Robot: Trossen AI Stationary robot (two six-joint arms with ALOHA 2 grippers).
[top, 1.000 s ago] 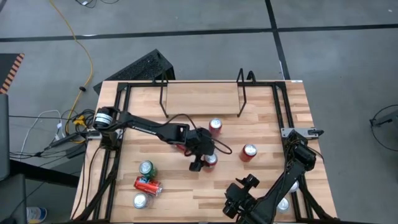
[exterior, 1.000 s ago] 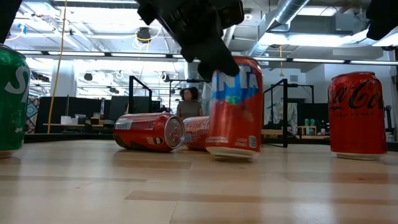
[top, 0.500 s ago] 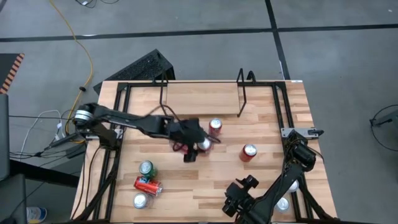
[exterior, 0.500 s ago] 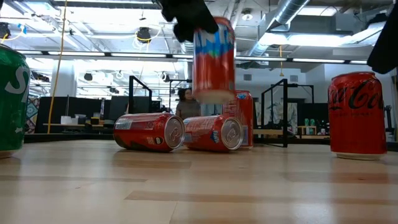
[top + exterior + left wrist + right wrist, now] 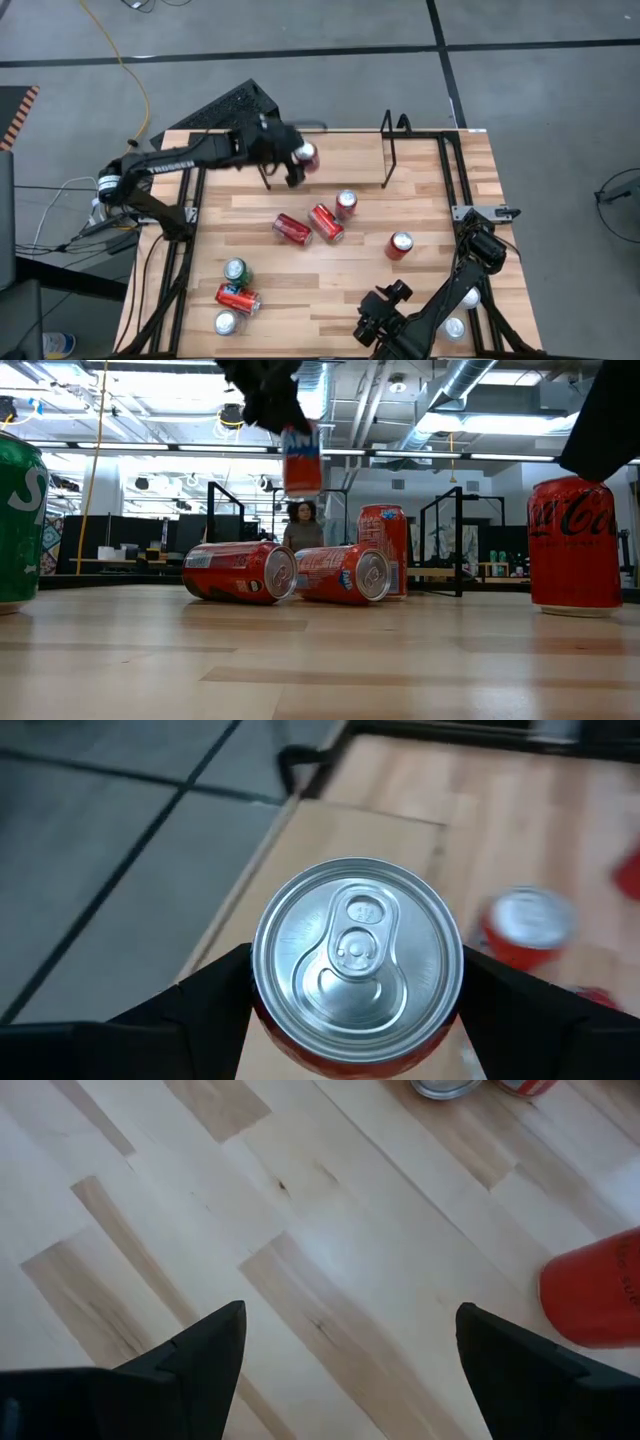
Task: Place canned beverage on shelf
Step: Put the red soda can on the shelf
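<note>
Left gripper [image 5: 292, 163] clamped a red can [image 5: 305, 155] aloft by the shelf [image 5: 325, 160] at the table's far edge; lowering it there seemed next.

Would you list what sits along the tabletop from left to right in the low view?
Green can → first red can on its side → second red can on its side → upright red can behind that one → upright red cola can. The left gripper holds another can aloft.

Grey concrete floor [image 5: 330, 25] with dark seams and a yellow cable [image 5: 128, 68]; out back, exposed ceiling ducts [image 5: 470, 375], strip lights, someone standing [image 5: 302, 526].
</note>
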